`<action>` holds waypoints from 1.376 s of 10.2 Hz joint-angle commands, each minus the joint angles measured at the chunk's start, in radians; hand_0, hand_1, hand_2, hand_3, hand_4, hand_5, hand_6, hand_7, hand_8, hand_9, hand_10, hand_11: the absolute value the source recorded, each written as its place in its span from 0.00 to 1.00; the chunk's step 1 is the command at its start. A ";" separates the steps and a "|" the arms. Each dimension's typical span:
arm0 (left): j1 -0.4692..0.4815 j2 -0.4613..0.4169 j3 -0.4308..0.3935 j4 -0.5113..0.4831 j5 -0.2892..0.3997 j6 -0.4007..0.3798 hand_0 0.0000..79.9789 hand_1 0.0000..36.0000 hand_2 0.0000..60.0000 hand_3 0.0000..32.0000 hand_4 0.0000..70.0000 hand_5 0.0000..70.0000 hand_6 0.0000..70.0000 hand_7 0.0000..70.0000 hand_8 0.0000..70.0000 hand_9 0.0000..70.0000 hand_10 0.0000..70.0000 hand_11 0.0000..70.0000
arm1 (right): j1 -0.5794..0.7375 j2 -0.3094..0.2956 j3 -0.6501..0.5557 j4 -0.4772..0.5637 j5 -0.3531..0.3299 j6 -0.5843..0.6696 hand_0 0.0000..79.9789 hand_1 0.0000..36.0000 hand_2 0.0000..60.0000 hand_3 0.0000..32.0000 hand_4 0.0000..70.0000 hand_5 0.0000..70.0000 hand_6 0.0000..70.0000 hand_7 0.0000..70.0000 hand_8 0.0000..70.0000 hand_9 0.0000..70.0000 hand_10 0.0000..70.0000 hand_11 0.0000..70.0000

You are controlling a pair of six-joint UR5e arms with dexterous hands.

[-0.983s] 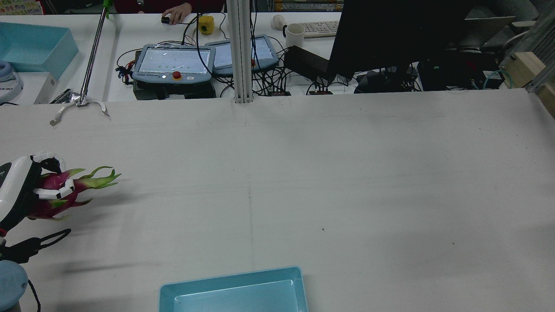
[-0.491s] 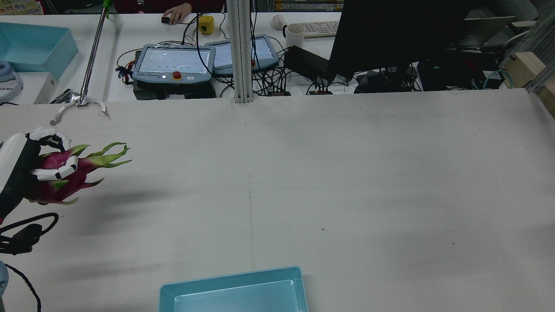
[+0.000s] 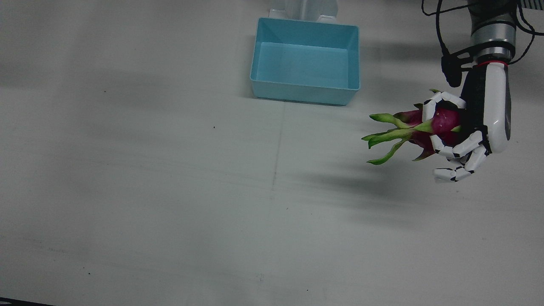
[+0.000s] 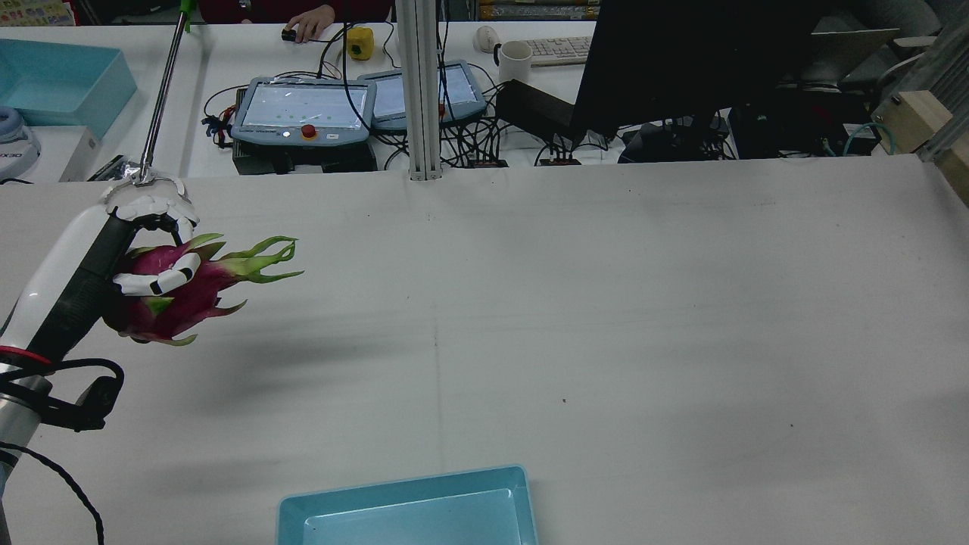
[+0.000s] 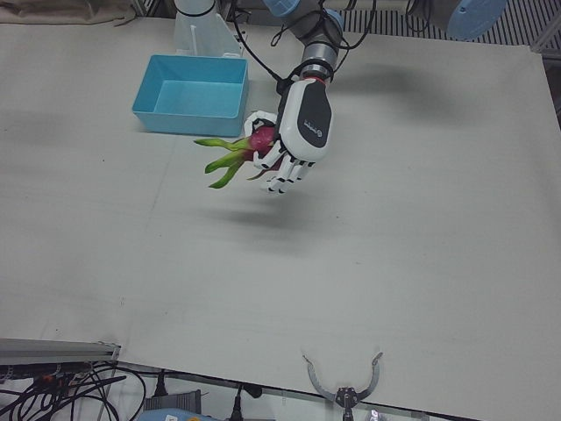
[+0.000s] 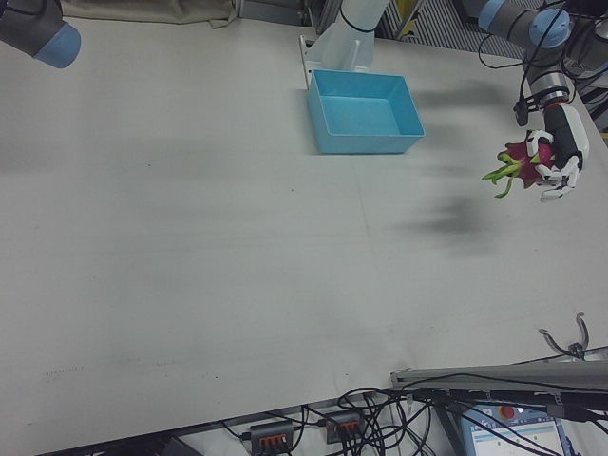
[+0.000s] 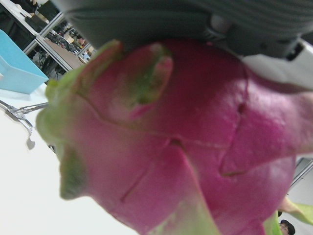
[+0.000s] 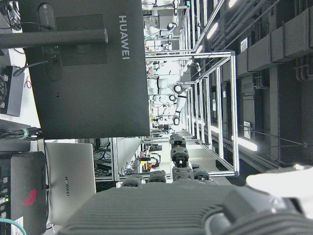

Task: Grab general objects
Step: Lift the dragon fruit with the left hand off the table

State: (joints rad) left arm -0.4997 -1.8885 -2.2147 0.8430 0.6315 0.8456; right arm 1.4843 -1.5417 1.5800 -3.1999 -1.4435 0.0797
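Observation:
My left hand (image 3: 480,123) is shut on a pink dragon fruit (image 3: 442,125) with green leaf tips and holds it in the air above the white table. The fruit's green tips point toward the table's middle. Hand (image 4: 98,265) and fruit (image 4: 163,303) are at the left in the rear view, and both hand (image 5: 302,132) and fruit (image 5: 261,140) show in the left-front view. The fruit (image 7: 186,137) fills the left hand view. My right hand (image 8: 178,196) shows only in its own view, holding nothing, fingers stretched out.
A light blue bin (image 3: 304,95) stands empty at the table's near middle edge by the pedestals, also in the rear view (image 4: 409,484). A metal grabber tool (image 4: 140,182) lies at the far left edge. Teach pendants, cables and a monitor sit beyond the table.
My left hand has risen and moved forward and toward the middle with the dragon fruit held in it. The fruit's shadow on the table has shifted the same way.

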 commanded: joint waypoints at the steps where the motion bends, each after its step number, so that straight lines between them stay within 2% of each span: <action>1: 0.007 -0.107 -0.014 0.005 0.077 0.013 0.54 0.48 1.00 0.00 0.52 0.79 0.35 0.66 0.44 0.39 1.00 1.00 | -0.001 0.000 0.000 0.000 0.000 0.000 0.00 0.00 0.00 0.00 0.00 0.00 0.00 0.00 0.00 0.00 0.00 0.00; 3: 0.006 -0.122 -0.019 -0.018 0.115 0.013 0.51 0.44 1.00 0.00 0.44 0.72 0.29 0.60 0.43 0.38 1.00 1.00 | -0.001 0.000 -0.002 0.000 0.000 0.000 0.00 0.00 0.00 0.00 0.00 0.00 0.00 0.00 0.00 0.00 0.00 0.00; 4: 0.007 -0.136 -0.020 -0.034 0.129 0.013 0.51 0.44 1.00 0.00 0.44 0.70 0.29 0.61 0.42 0.37 1.00 1.00 | -0.001 0.000 0.000 0.000 0.000 0.000 0.00 0.00 0.00 0.00 0.00 0.00 0.00 0.00 0.00 0.00 0.00 0.00; 8: 0.010 -0.225 -0.020 -0.093 0.188 0.013 0.51 0.45 1.00 0.00 0.50 0.70 0.31 0.66 0.44 0.40 1.00 1.00 | -0.001 0.000 -0.002 0.000 0.000 0.000 0.00 0.00 0.00 0.00 0.00 0.00 0.00 0.00 0.00 0.00 0.00 0.00; 11: 0.010 -0.283 -0.020 -0.122 0.269 0.013 0.55 0.46 1.00 0.00 0.57 0.72 0.33 0.70 0.44 0.40 1.00 1.00 | -0.001 0.000 -0.002 0.000 0.000 0.000 0.00 0.00 0.00 0.00 0.00 0.00 0.00 0.00 0.00 0.00 0.00 0.00; 12: 0.012 -0.293 -0.020 -0.157 0.296 0.023 0.54 0.45 1.00 0.00 0.56 0.71 0.32 0.71 0.44 0.41 1.00 1.00 | -0.001 0.000 -0.002 0.000 0.000 0.000 0.00 0.00 0.00 0.00 0.00 0.00 0.00 0.00 0.00 0.00 0.00 0.00; 14: 0.012 -0.310 -0.022 -0.231 0.382 0.094 0.56 0.46 1.00 0.00 0.66 0.73 0.35 0.76 0.45 0.43 1.00 1.00 | -0.001 0.000 -0.002 0.000 0.000 0.000 0.00 0.00 0.00 0.00 0.00 0.00 0.00 0.00 0.00 0.00 0.00 0.00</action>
State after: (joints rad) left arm -0.4889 -2.1704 -2.2350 0.6878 0.9232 0.8752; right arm 1.4834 -1.5417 1.5785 -3.1999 -1.4435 0.0797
